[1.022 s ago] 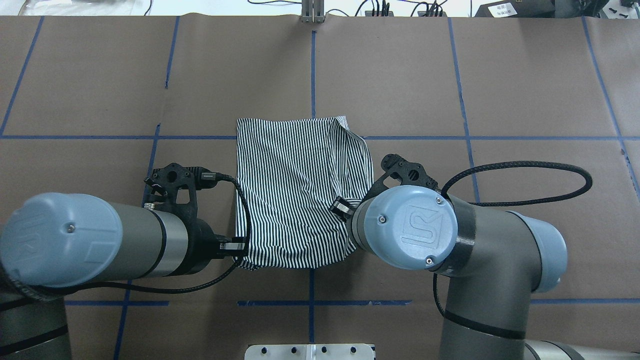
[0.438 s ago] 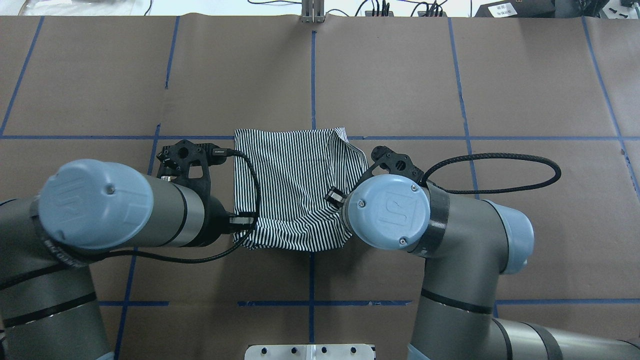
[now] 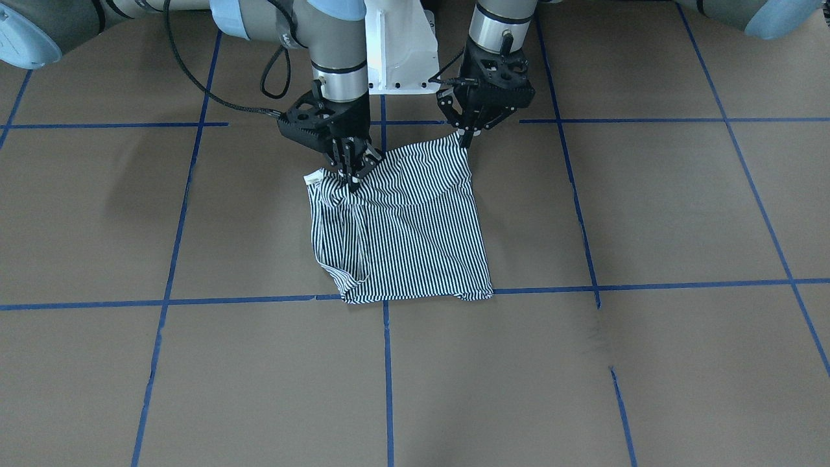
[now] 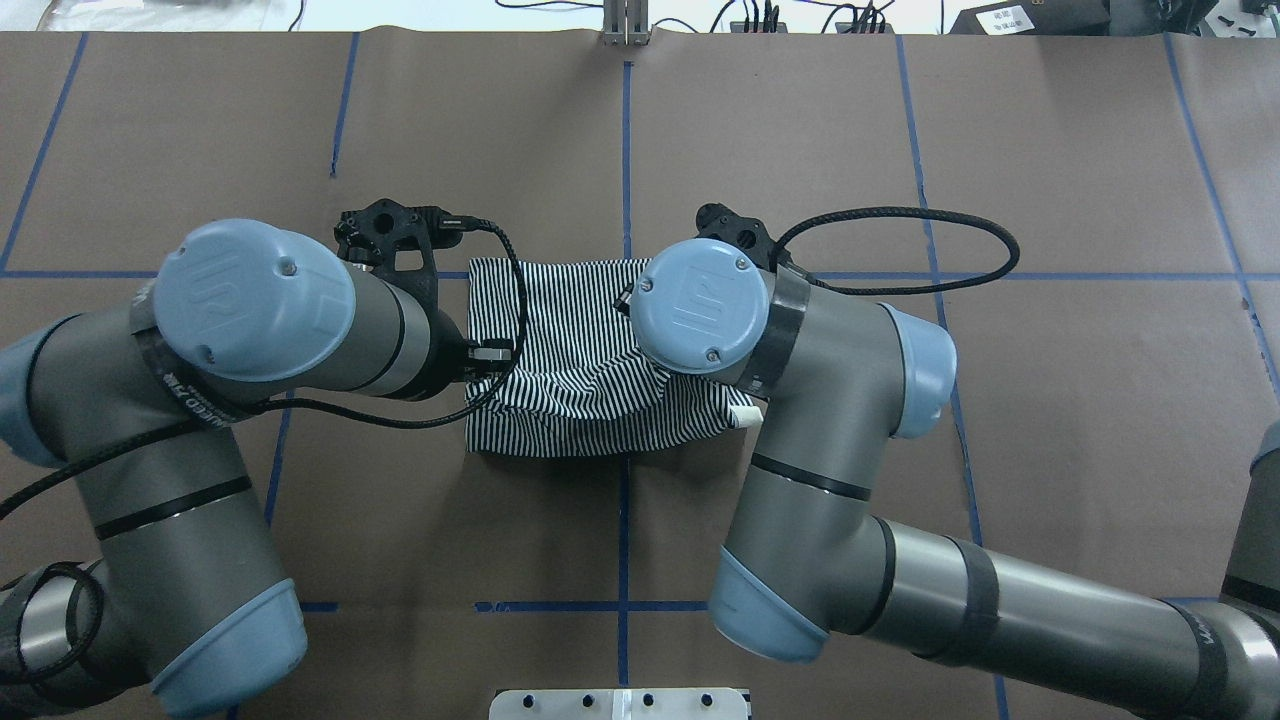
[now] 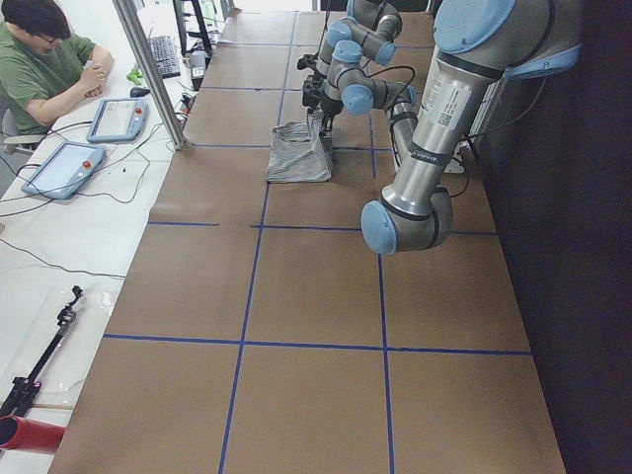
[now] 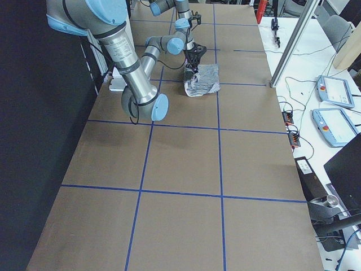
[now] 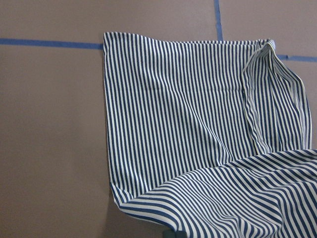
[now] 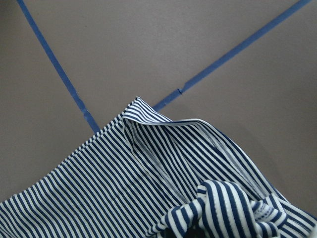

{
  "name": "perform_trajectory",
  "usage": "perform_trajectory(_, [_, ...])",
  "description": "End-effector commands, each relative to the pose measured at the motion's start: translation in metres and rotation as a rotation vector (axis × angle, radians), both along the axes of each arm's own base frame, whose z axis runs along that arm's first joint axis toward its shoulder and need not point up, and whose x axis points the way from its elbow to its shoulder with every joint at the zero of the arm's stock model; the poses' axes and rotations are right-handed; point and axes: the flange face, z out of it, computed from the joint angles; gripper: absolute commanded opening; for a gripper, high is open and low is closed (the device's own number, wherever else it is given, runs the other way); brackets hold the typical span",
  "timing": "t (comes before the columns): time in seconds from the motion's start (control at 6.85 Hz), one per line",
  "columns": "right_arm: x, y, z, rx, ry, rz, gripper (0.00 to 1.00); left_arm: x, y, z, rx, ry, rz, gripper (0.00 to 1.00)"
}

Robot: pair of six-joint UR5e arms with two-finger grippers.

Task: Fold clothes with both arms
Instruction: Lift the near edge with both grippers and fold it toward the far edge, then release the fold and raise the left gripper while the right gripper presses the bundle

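Folding looks past its midpoint, judging from how the cloth lies. The striped shirt (image 3: 415,240) sits at the middle of the table (image 3: 648,363), straddling the central blue tape line (image 3: 388,363). It is not spread out but gathered into a compact rectangle with no sleeve sticking out at either side. A hemmed flap (image 3: 337,259), probably a tucked-in sleeve, lies on top along the right arm's side. The collar and placket show in no view, so they are presumably folded inside or underneath. The edge far from the robot rests flat along a crosswise tape line. The edge nearest the robot is raised off the table at both corners. The left hand (image 3: 464,139) is pinched narrow on one corner, and its wrist view shows a lifted layer arching over the flat layer below. The right hand (image 3: 351,178) is clamped on a bunched knot of cloth at the other corner, with a small cream tab (image 3: 314,176) poking out beside it. What seems left is to carry the raised edge across to the far edge, lay it down square, let go and perhaps smooth it. The right-hand side looks the messier, and its wrinkles may call for tidying.
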Motion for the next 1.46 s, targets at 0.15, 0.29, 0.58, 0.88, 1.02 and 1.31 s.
perform_trajectory(0.15, [-0.042,-0.072,0.027,0.024,0.032,0.024,0.0,0.037,-0.075,0.035,0.025,-0.025,-0.046,0.0])
perform_trajectory(0.29, [-0.047,-0.075,0.037,0.018,0.053,0.019,0.0,0.04,-0.092,0.049,0.035,-0.035,-0.057,0.0])
perform_trajectory(0.58, [-0.054,-0.078,0.049,0.004,0.077,0.015,0.0,0.059,-0.109,0.075,0.038,-0.035,-0.06,0.0])
perform_trajectory(0.88, [-0.059,-0.076,0.054,-0.004,0.086,0.006,0.0,0.066,-0.116,0.085,0.031,-0.045,-0.061,0.0])
perform_trajectory(1.02, [-0.06,-0.076,0.055,-0.004,0.088,0.003,0.0,0.066,-0.116,0.085,0.031,-0.045,-0.061,0.0])
perform_trajectory(1.31, [-0.057,-0.078,0.046,0.095,0.125,-0.091,1.0,0.059,-0.118,0.084,0.132,-0.046,-0.002,0.99])
